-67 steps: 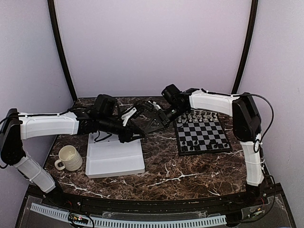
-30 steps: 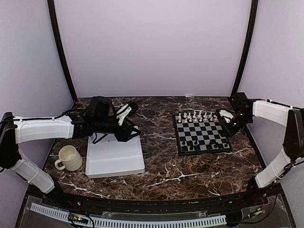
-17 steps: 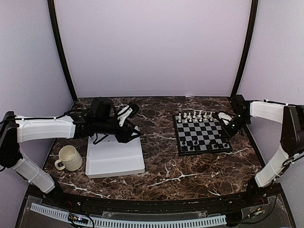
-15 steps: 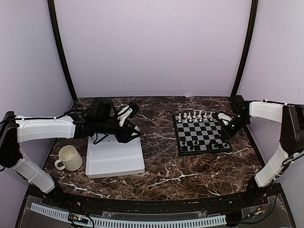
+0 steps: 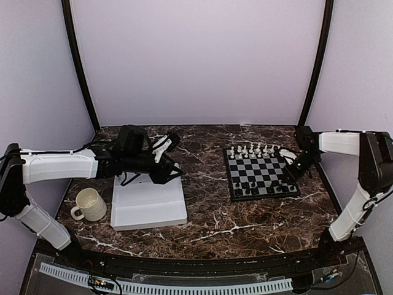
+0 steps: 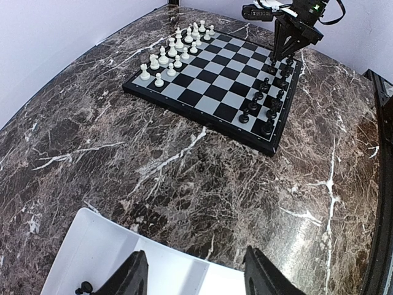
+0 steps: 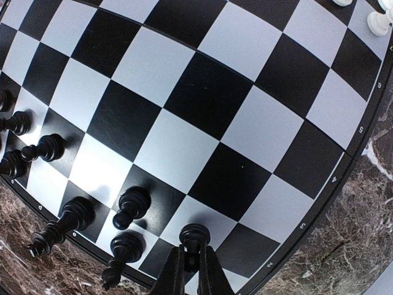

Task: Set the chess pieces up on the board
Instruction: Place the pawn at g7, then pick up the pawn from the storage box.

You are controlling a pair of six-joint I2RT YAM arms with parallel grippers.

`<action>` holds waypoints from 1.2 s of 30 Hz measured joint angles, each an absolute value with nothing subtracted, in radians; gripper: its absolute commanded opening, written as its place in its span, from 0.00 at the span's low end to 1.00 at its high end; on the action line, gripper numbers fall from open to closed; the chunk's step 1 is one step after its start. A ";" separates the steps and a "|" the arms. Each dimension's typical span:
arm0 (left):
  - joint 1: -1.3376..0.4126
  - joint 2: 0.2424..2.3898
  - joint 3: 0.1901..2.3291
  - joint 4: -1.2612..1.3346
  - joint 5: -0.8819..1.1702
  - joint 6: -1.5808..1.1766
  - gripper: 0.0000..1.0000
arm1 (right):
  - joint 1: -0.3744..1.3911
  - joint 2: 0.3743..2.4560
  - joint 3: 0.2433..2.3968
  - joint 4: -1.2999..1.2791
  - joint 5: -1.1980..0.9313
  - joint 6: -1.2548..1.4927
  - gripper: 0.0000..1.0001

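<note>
The board [image 5: 261, 173] lies right of centre, with white chessmen [image 5: 252, 149] along its far edge and black chessmen [image 5: 258, 187] along its near edge. My right gripper [image 5: 293, 169] hangs over the board's near right corner, shut on a black pawn [image 7: 194, 241] just above a light square [image 7: 199, 215]. My left gripper [image 5: 174, 169] is open and empty over the far right corner of the white tray [image 5: 147, 204]. One small black chessman [image 6: 82, 287] lies in the tray. The board also shows in the left wrist view [image 6: 216, 83].
A cream mug [image 5: 89, 204] stands left of the tray. The marble table [image 5: 215, 215] runs between the tray and the board. Dark poles stand at both back corners.
My right arm swung from the table's middle to the board's right side and has lowered over its near right corner. My left gripper drew back a little over the tray.
</note>
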State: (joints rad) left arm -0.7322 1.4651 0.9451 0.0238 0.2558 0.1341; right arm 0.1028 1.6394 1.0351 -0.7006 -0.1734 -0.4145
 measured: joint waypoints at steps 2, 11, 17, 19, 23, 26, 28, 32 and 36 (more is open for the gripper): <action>-0.732 1.468 0.946 0.023 0.254 0.134 0.56 | 0.103 1.644 1.035 -0.699 -0.178 -0.415 0.09; -0.732 1.481 0.949 0.018 0.251 0.134 0.56 | 0.103 1.657 1.035 -0.696 -0.184 -0.416 0.20; -0.732 1.486 0.949 0.014 0.236 0.130 0.55 | 0.103 1.657 1.043 -0.719 -0.186 -0.415 0.25; -0.732 1.486 0.950 0.001 0.196 0.115 0.56 | 0.103 1.648 1.065 -0.749 -0.189 -0.413 0.27; -0.730 1.489 0.975 -0.066 0.019 0.056 0.55 | 0.103 1.577 1.119 -0.794 -0.197 -0.410 0.29; -0.699 1.508 1.024 -0.142 -0.082 -0.018 0.52 | 0.103 1.509 1.146 -0.804 -0.212 -0.410 0.30; -0.659 1.525 1.054 -0.191 -0.110 -0.085 0.50 | 0.103 1.478 1.152 -0.805 -0.221 -0.411 0.30; -0.567 1.562 1.067 -0.247 -0.120 -0.260 0.46 | 0.103 1.467 1.152 -0.809 -0.238 -0.411 0.30; -0.556 1.628 1.077 -0.273 -0.111 -0.445 0.48 | 0.103 1.470 1.152 -0.808 -0.257 -0.411 0.30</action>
